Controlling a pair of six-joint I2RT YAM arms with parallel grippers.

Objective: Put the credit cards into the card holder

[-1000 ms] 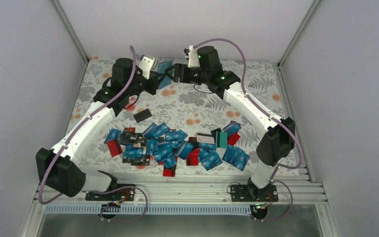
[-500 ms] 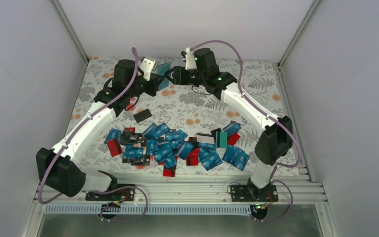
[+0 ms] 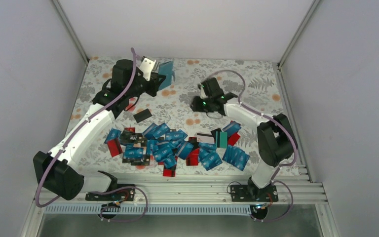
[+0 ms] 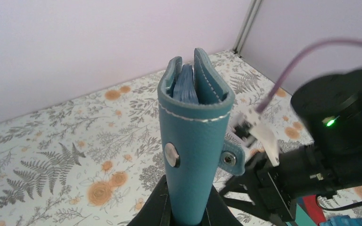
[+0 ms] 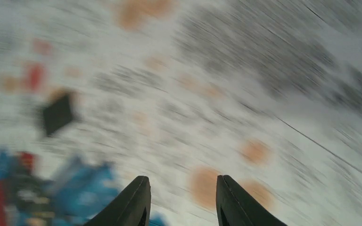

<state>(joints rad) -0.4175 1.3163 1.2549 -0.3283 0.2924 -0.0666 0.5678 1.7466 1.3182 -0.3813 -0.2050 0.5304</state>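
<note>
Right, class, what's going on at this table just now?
The left claw holds the teal card holder up at the far side of the table, with blue cards tucked inside. The right claw is open and empty above the table, its view blurred. Most credit cards lie in a loose pile at the near side.

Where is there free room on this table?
The flowered tablecloth is bare at its far right corner, and between the right gripper and the lone black plastic card. The heap of blue, red and black plastic cards crowds the near side.
</note>
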